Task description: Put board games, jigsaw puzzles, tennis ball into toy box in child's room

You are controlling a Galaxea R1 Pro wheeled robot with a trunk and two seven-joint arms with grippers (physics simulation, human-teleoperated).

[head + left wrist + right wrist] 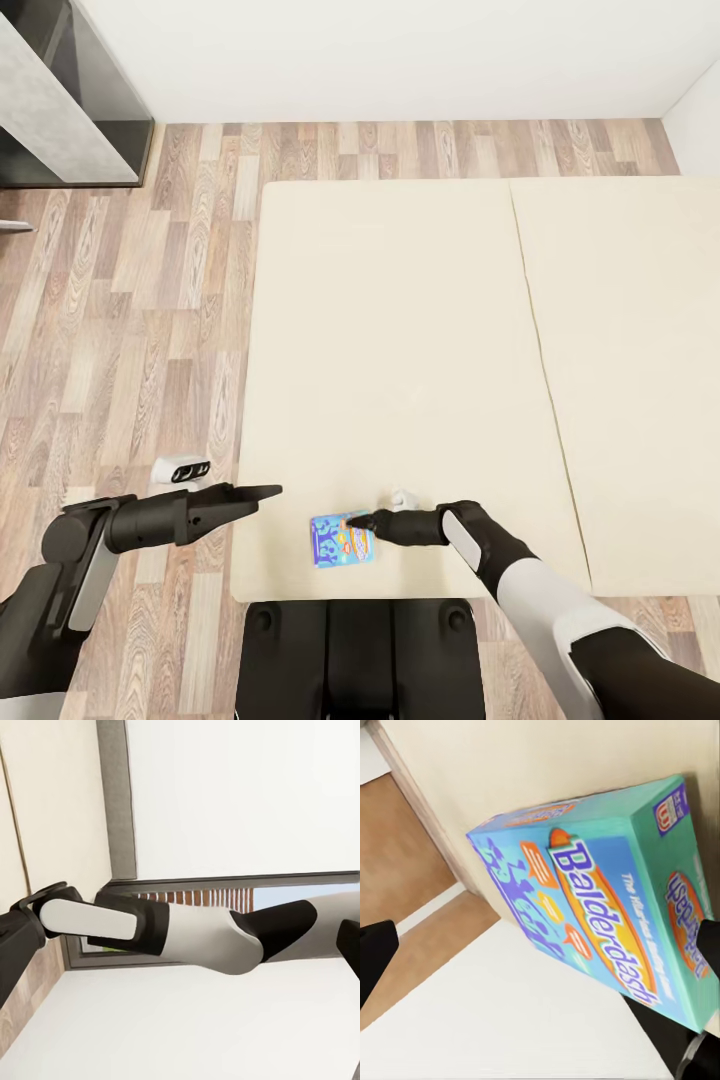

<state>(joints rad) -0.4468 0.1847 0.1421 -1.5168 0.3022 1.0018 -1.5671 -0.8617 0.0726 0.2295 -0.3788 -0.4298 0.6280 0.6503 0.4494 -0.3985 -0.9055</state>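
Right gripper reaches in over the near edge of the bed, its dark tips at the right-hand edge of the small blue board game; whether the fingers are parted around the box or merely touching it I cannot tell; in the right wrist view the Balderdash lettering looms large, one dark finger standing well off the box's far side and another dark tip at the opposite end, which hints at a spread stance, but it is not certain. That box lies flat near the bed's front edge, close to the front-left corner. Left gripper reaches across the bed's left edge, fingers spread wide open, carrying nothing. Risk from here: the box sits flat on a soft surface, so a shallow bite could slide off; a push could nudge it over the front edge.
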